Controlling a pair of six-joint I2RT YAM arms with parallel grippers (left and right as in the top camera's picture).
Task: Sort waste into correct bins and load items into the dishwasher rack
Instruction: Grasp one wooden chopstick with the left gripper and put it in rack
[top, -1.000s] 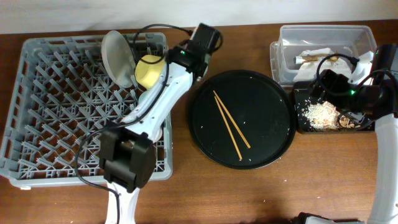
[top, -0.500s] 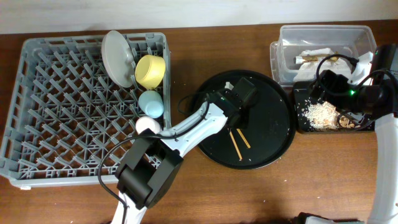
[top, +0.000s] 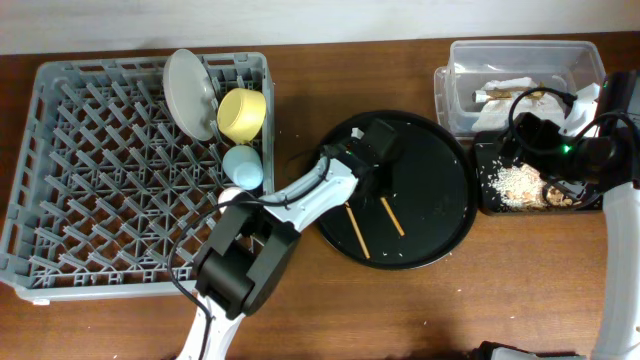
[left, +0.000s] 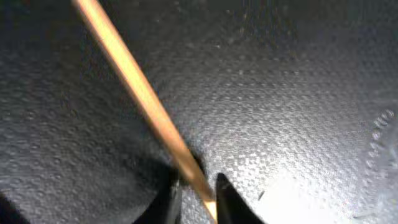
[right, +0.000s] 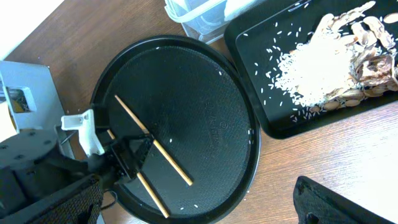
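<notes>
overhead: dishwasher rack (top: 100, 170) is seen at the left of the worktop (top: 500, 300). plate (top: 190, 92), yellow bowl (top: 242, 113), light-blue cup (top: 243, 165) and pink cup (top: 232, 196) are stood along its right side. chopsticks (top: 357, 230) are laid apart on the round black tray (top: 440, 200), with the left tool (top: 370, 178) lowered onto them. tissue (top: 515, 86) and wrapper (top: 497, 95) are held in the clear tub (top: 590, 60). food scraps (top: 515, 182) are held in the black tray (top: 488, 205). right tool (top: 560, 182) is hung over that tray; its opening cannot be told.

left wrist: a chopstick (left: 137, 93) lies between narrow, closing fingertips (left: 227, 196) at the tray floor.

right wrist: whitish and brown scraps are seen heaped in the black tray.
</notes>
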